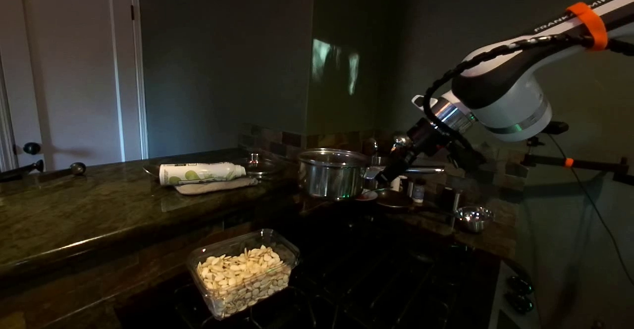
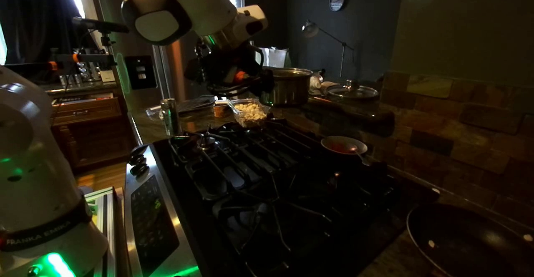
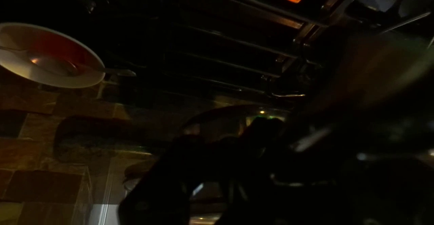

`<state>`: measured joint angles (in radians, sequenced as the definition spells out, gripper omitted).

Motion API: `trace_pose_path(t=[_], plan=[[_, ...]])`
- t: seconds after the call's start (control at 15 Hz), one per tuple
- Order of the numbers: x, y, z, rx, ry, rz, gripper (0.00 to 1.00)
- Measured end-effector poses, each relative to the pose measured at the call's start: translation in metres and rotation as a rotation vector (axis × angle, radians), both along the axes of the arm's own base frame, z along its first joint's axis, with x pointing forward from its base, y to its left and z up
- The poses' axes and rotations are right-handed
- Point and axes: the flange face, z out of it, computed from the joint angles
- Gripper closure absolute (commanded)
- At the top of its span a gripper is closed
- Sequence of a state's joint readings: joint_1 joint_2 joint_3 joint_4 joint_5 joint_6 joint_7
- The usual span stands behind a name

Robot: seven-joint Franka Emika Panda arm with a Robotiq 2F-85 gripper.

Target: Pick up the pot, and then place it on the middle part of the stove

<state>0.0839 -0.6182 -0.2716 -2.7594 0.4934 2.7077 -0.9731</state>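
The tool (image 1: 380,176) is clamped on the handle (image 1: 421,170) of the pot (image 1: 331,178), and I see the pot hang about upright, above the level of the stove (image 2: 271,181). A clear dish (image 1: 215,304) of pale seeds (image 1: 237,269) crowds one end of the stove, while a bowl (image 3: 28,67) with a spoon (image 3: 120,72) sits toward the back by the tiles (image 2: 454,131). Farther out, a printed roll (image 1: 203,173) and a glass lid (image 2: 352,92) rest on the raised bench (image 1: 99,205), and a dark pan (image 2: 463,237) lies beside the stove.
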Motion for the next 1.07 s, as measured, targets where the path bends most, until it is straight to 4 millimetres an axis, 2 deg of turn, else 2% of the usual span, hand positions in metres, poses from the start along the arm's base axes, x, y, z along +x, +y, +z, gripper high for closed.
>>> trace_pose_path(t=[0.27,0.47,0.53,0.6,0.67,1.07], plan=[[0.012,0.006,-0.025,-0.042,0.029,0.021,0.98],[0.01,-0.007,-0.038,-0.045,0.056,0.033,0.98],[0.009,-0.013,-0.041,-0.036,0.065,0.034,0.9],[0.007,-0.016,-0.044,-0.017,0.084,0.04,0.9],[0.004,-0.018,-0.046,0.001,0.1,0.049,0.98],[0.007,-0.018,-0.054,0.019,0.1,0.039,0.98]])
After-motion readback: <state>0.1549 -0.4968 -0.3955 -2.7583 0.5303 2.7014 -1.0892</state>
